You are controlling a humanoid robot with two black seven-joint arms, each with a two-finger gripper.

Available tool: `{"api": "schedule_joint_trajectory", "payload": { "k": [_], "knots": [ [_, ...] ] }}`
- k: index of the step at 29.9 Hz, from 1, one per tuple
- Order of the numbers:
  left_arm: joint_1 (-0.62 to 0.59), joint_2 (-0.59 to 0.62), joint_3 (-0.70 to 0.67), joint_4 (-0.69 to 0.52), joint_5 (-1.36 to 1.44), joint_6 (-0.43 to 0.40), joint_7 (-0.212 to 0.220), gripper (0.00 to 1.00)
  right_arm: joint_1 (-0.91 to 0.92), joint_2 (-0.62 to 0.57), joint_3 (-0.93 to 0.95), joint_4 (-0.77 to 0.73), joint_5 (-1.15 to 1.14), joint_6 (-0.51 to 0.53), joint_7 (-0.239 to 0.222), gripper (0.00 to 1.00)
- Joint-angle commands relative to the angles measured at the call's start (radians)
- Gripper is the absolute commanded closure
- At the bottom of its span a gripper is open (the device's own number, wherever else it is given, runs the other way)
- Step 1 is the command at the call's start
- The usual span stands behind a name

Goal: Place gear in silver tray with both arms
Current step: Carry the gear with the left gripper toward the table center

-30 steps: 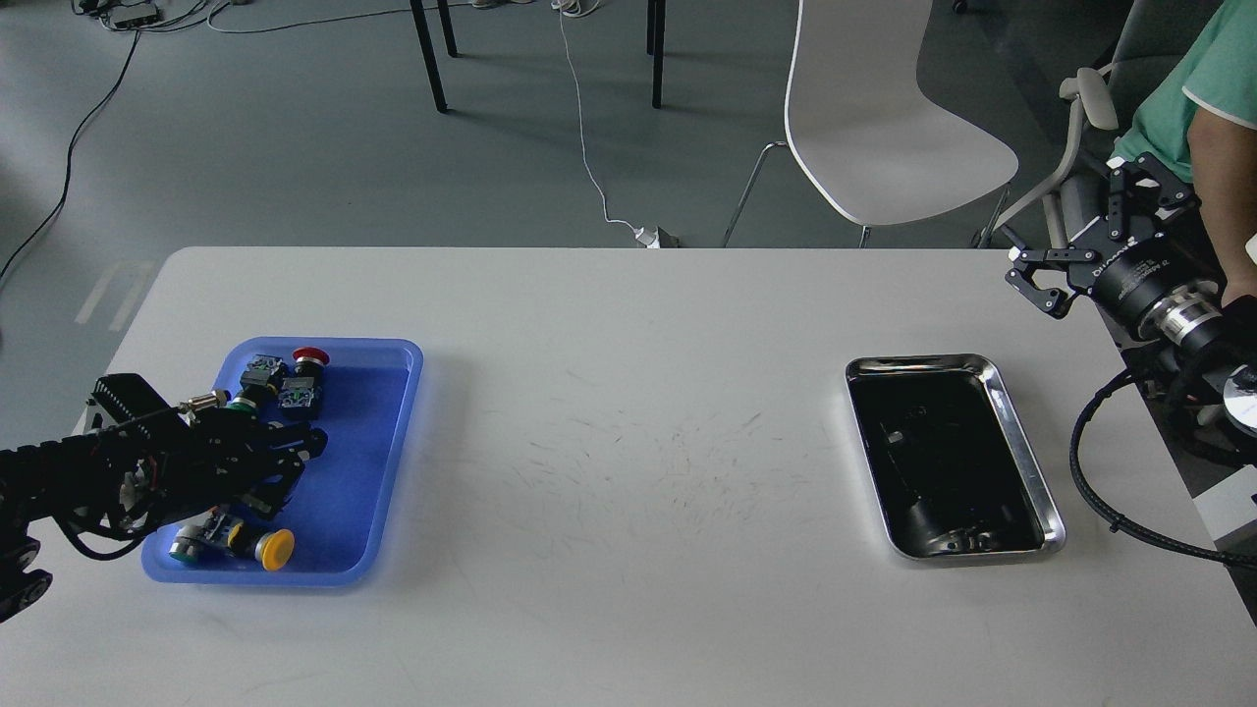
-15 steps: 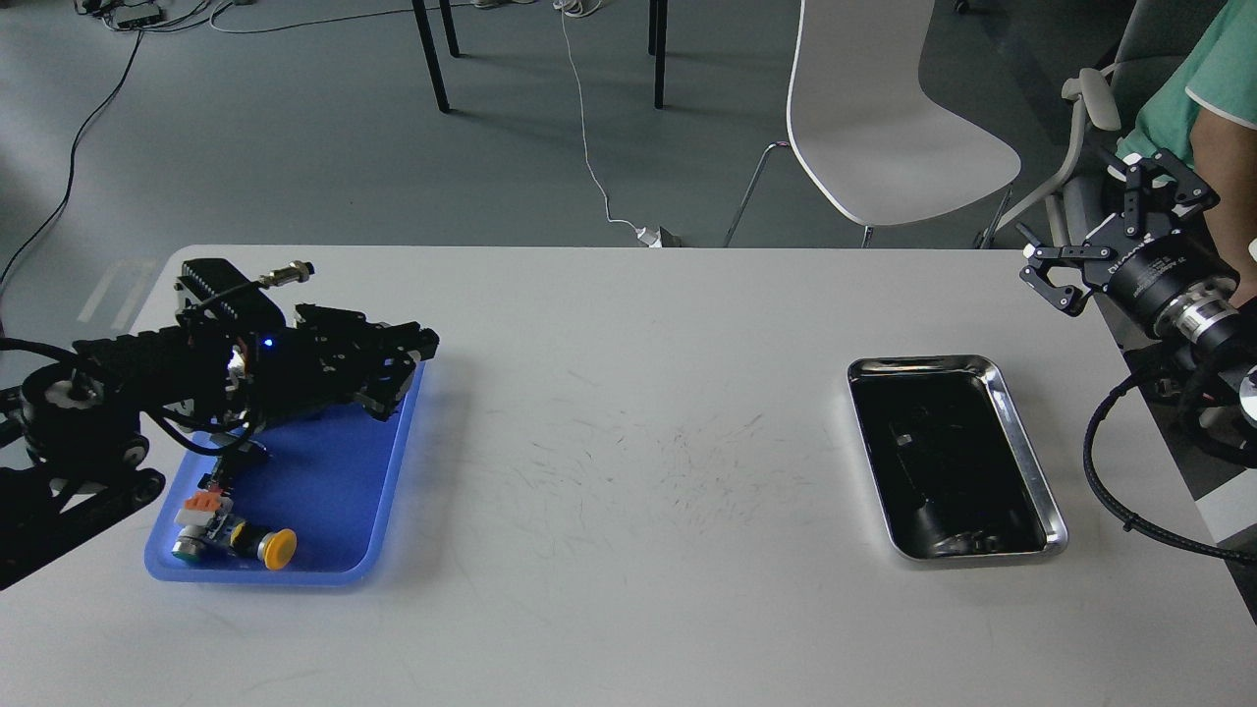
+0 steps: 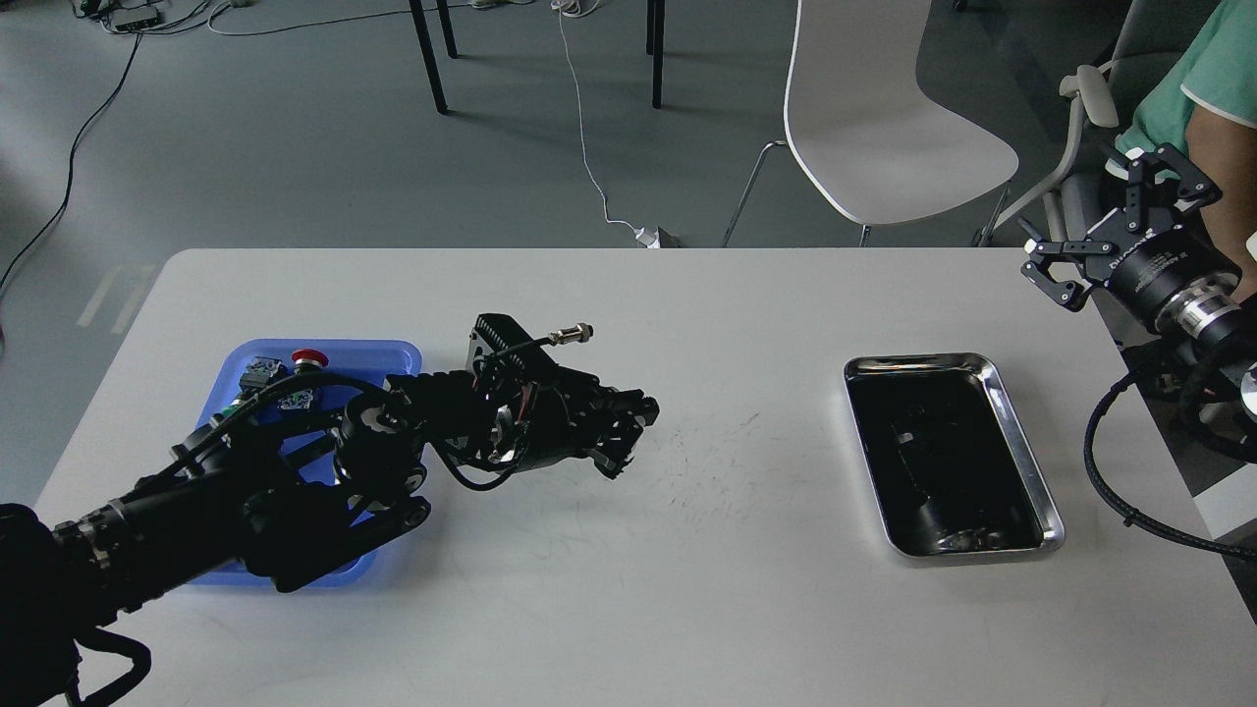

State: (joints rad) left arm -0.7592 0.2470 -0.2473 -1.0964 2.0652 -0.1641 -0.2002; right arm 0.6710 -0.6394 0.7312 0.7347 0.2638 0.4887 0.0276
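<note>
The silver tray [image 3: 919,361] lies on the right part of the white table, its dark bottom holding only reflections. My left arm reaches from the bottom left across the blue tray [image 3: 365,349] to the table's middle. My left gripper [image 3: 623,437] hangs a little above the table, well left of the silver tray. It is dark and I cannot tell whether its fingers hold anything. No gear shows clearly. My right gripper [image 3: 1082,224] is open and empty beyond the table's far right corner, above and right of the silver tray.
The blue tray holds a red push button [image 3: 309,356] and small black parts [image 3: 261,373] at its far end; the arm hides the rest. A white chair [image 3: 884,128] stands behind the table. A person in green [image 3: 1203,79] sits at the far right.
My left gripper has risen out of the blue tray and swung right to the table's middle. My right gripper has shifted slightly up and to the right.
</note>
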Motion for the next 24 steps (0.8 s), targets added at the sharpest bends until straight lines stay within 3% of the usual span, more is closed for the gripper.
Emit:
{"api": "schedule_joint_trajectory", "payload": {
  "k": [1, 12, 24],
  "knots": [
    [0.003, -0.061, 0.013, 0.036, 0.001, 0.002, 0.001, 0.91, -0.001, -0.009, 0.0, 0.0, 0.0, 0.0, 0.0, 0.04],
    [0.0, -0.232, 0.013, 0.167, 0.001, 0.005, 0.001, 0.9, -0.002, -0.009, 0.0, 0.0, 0.0, 0.0, 0.0, 0.04],
    [-0.006, -0.247, 0.014, 0.224, -0.002, 0.006, -0.001, 0.8, -0.002, -0.008, 0.0, 0.0, 0.0, 0.0, 0.0, 0.04]
  ]
}}
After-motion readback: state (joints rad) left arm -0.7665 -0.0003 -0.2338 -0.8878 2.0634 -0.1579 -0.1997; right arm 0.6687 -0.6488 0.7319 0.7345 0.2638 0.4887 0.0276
